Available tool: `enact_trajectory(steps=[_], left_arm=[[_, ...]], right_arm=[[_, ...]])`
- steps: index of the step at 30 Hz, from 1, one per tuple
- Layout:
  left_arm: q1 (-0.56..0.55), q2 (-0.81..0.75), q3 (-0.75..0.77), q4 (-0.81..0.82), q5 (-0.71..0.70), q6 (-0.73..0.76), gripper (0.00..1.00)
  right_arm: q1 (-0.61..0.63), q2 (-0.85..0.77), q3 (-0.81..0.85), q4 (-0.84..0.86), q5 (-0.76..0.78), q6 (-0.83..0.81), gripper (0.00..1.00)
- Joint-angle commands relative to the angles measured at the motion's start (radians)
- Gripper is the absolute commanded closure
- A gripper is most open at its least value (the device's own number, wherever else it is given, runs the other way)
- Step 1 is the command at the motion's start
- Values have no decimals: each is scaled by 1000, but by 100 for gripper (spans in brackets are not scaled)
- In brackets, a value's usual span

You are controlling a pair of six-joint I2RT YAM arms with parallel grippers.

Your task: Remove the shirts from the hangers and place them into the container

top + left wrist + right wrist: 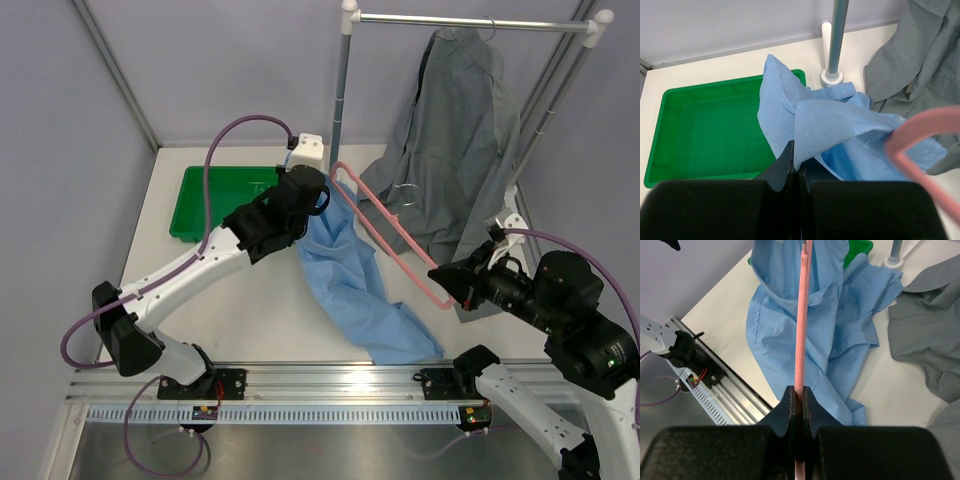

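The left tool pinches the blue shirt beside the green tray. The right tool clamps the pink hanger, already out of the shirt.

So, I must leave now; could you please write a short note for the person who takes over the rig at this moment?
Left end effector: shut on the light blue cloth shirt, holding one end up beside the shallow green plastic tray; the rest lies on the table.
Right end effector: shut on the thin salmon pink hanger, held across that shirt; they are fully apart.
Dark grey cloth shirt: hangs on the rack.
Done: nothing is in the tray.
Left: free the grey shirt, put both into the tray.
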Motion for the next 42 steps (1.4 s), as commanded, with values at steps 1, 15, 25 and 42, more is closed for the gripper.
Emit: enact_trajectory(steps=[1, 15, 25, 42], left_arm=[[10, -31, -32, 44, 14, 10, 100], [8, -218, -261, 44, 224, -1, 100], [8, -387, -385, 21, 354, 54, 100], [8, -459, -511, 70, 340, 68, 100]], right_arm=[[9, 8, 62, 2, 66, -18, 100], [10, 302, 220, 69, 451, 12, 100], [9, 650, 447, 212, 633, -14, 100], [-6, 1066, 861, 396, 796, -127, 100]])
